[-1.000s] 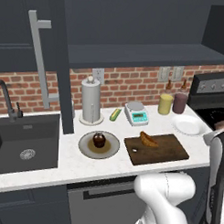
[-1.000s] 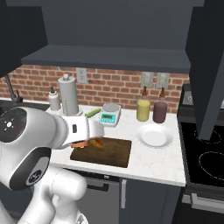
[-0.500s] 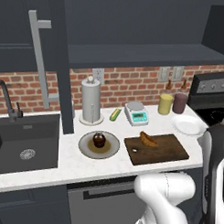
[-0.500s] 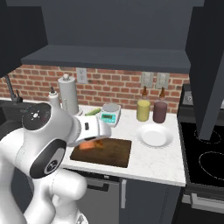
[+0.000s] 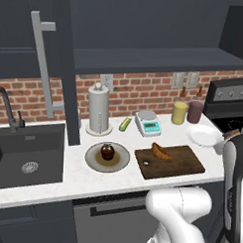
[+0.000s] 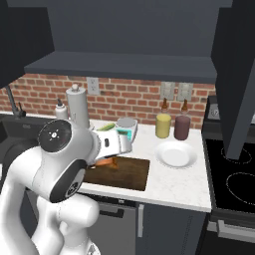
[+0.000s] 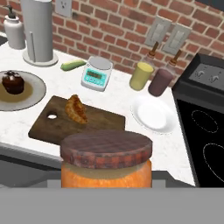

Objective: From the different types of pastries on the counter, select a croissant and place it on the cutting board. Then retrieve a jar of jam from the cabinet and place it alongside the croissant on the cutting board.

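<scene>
A jar of jam [image 7: 106, 164], orange with a brown-red lid, sits close at the bottom of the hand view. It is held in my gripper, whose fingertips are hidden behind it. The jar hangs above the counter's front edge, short of the cutting board [image 7: 48, 127]. In the left base view the jar's dark top [image 5: 231, 134] peeks out above my forearm at the right edge. The croissant [image 5: 161, 151] [image 6: 105, 162] [image 7: 76, 109] lies on the wooden cutting board [image 5: 181, 165] [image 6: 132, 174], toward its left half.
A grey plate with a chocolate muffin [image 5: 107, 153] lies left of the board, and an empty white plate [image 5: 205, 135] [image 7: 151, 114] lies right of it. Behind stand a kitchen scale [image 5: 147, 122], a paper towel holder [image 5: 99, 110], and a yellow jar [image 7: 140, 75] beside a purple one. Stove right, sink [image 5: 28, 155] left.
My arm has swung round: its elbow has come up in the right base view and the forearm now stands at the right edge of the left base view. Croissant and board have not moved.
</scene>
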Controlling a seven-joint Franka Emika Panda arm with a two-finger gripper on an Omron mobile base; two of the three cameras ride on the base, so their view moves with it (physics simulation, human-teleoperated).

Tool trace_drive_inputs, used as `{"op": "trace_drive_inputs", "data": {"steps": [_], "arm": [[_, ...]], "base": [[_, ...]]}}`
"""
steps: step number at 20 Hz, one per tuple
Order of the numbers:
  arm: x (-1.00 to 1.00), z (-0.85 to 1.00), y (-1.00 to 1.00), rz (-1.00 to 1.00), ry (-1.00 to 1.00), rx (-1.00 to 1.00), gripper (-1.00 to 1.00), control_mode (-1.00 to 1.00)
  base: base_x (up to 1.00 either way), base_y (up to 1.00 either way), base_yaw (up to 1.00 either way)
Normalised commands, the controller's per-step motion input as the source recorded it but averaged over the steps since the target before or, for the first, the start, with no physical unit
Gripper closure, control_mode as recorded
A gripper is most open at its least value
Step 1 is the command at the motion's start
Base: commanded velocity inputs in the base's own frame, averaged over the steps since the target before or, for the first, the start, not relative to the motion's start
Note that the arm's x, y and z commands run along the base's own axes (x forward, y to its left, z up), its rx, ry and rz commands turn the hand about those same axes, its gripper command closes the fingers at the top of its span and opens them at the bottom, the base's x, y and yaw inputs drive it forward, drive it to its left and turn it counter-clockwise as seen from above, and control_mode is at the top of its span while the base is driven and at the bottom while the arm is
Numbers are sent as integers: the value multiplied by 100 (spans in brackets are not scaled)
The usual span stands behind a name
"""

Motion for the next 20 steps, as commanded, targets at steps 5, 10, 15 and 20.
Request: {"op": "trace_drive_inputs", "data": {"steps": [5,10,15,20], "arm": [[32,-17,-6,13,-18,8,100,-100],[41,-38,-1,12,-16,5,100,-100],[49,-48,0,11,-17,0,100,-100],[40,-44,0,12,-15,3,100,-100]], "base": [[0,0,0],[0,0,0],[0,0,0],[0,0,0]]}}
